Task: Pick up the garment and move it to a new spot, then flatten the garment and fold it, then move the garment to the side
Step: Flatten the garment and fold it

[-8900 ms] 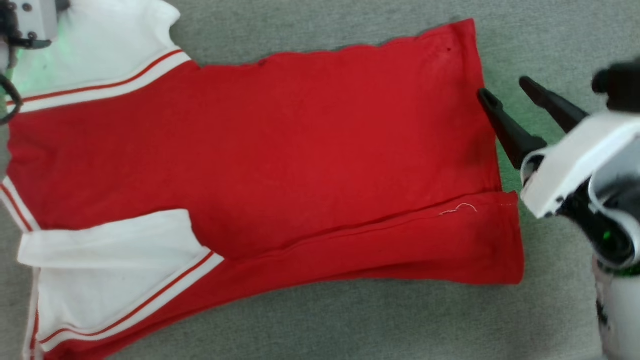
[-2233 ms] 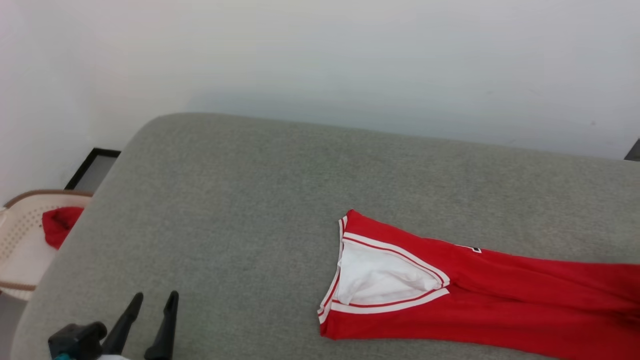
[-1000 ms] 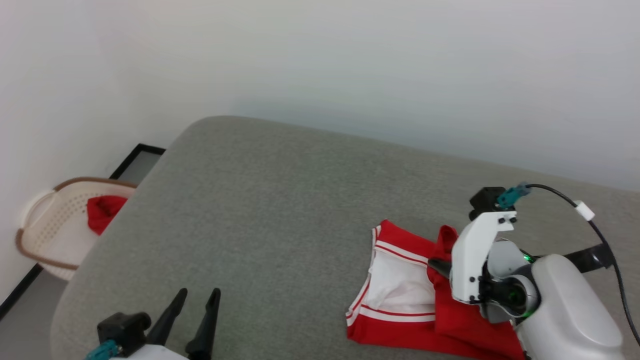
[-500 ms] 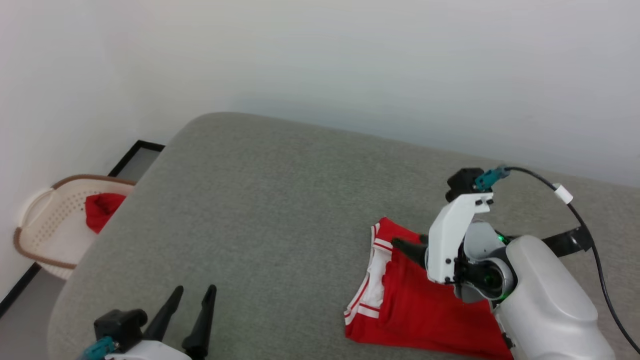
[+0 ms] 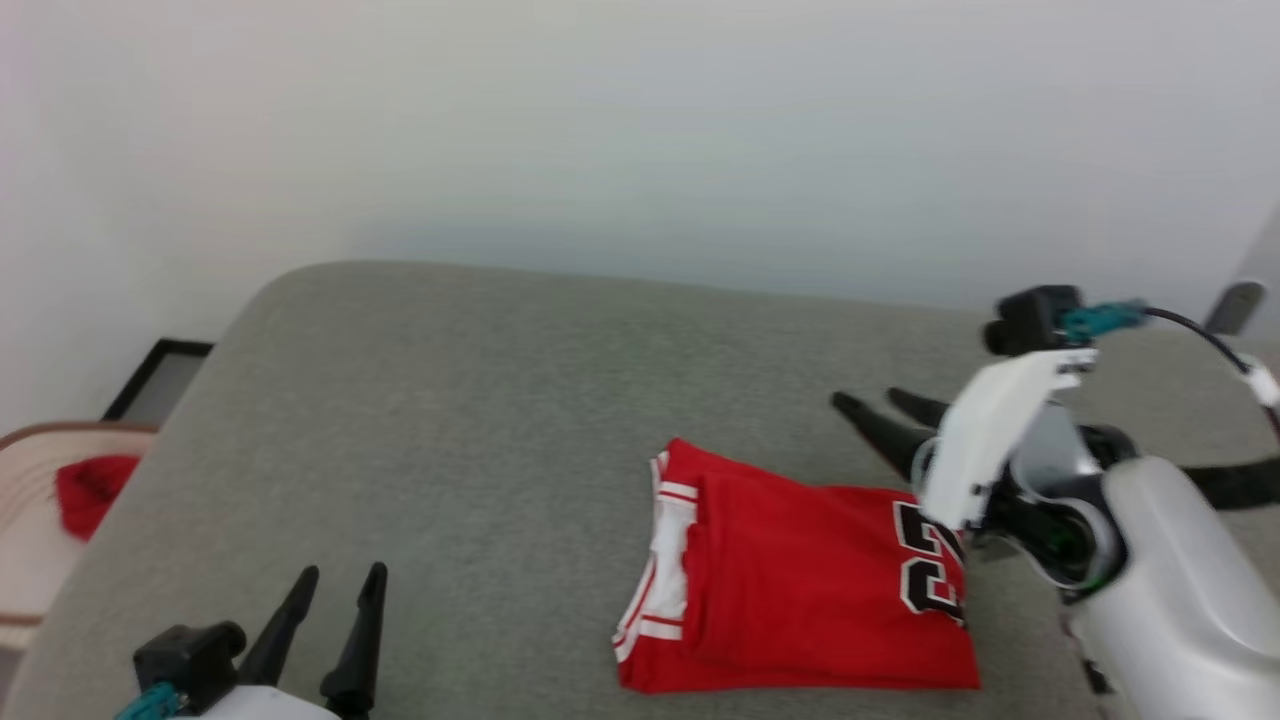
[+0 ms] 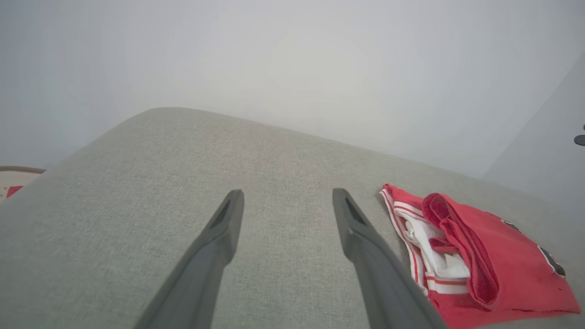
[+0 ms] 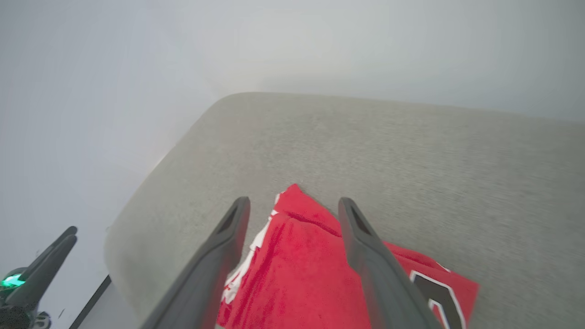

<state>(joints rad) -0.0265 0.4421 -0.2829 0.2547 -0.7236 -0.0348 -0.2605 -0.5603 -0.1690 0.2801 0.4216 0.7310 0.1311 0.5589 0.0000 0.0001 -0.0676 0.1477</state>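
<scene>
I see the garment lying folded into a compact red rectangle on the grey cushioned surface, right of centre and toward the near edge in the head view. The white sleeve and striped trim show along its left end, and black, white-outlined digits sit at its right end, partly behind my right arm. From the left wrist view the garment looks less tidy: a rolled red edge lies across the bunched white part.

My right claw hangs just past the garment's far right corner, its two dark fingers spread wide with nothing between them. Its own camera looks down between those fingers at the garment below; I can't tell whether the fingers clear the cloth or brush it.

My left claw sits low at the near left, well apart from the garment, jaws wide and empty over bare grey fabric.

Off the left edge there is a pale laundry basket holding a red cloth, with a plain white wall behind everything.
</scene>
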